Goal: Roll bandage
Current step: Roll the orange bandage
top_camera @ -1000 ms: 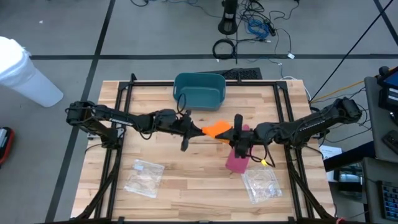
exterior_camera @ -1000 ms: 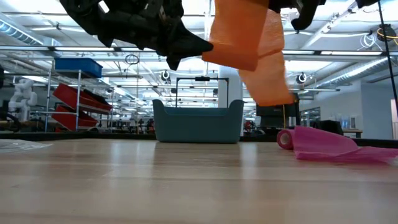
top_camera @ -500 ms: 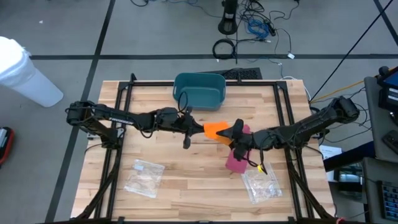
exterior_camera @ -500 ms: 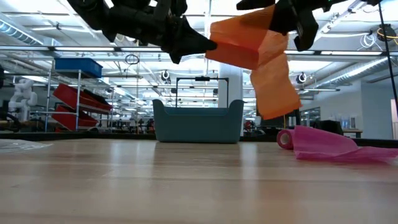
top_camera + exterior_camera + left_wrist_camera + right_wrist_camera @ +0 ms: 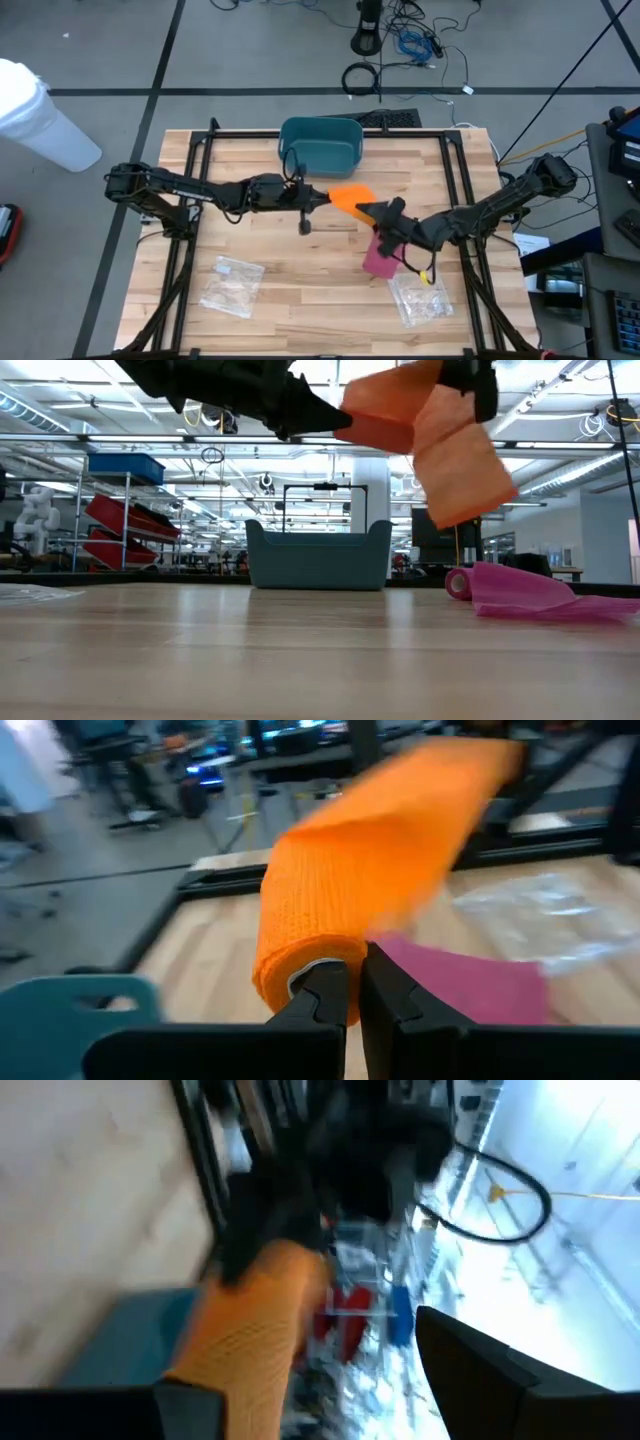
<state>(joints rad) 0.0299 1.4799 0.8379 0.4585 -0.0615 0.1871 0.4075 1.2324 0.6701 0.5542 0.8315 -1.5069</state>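
An orange bandage (image 5: 349, 194) is held in the air over the middle of the table. Its rolled part (image 5: 378, 420) is level and a loose strip (image 5: 462, 472) hangs from it. My left gripper (image 5: 318, 200) is shut on the roll's end. My right gripper (image 5: 373, 210) stands open at the strip's upper part (image 5: 252, 1330), which lies by one of its fingers (image 5: 190, 1402). A pink bandage (image 5: 380, 254), partly unrolled, lies flat on the table below the right arm. My left gripper pinches the rim of the roll's near end (image 5: 312, 970) between its two fingers (image 5: 385, 992). The fingers come in level from the table's left, along the roll. The roll is lifted clear and the strip hangs slack. My right gripper: I cannot tell whether a finger touches the strip.
A teal bin (image 5: 320, 146) stands at the table's far middle. Two clear plastic bags (image 5: 232, 284) (image 5: 420, 296) lie near the front edge, left and right. A black frame (image 5: 200, 150) runs around the table.
My right gripper has opened and let go of the orange strip, rolling its wrist and drawing back a little toward the table's right edge. My left gripper has turned and risen slightly with the roll. The loose strip has swung and now hangs turned more broadside.
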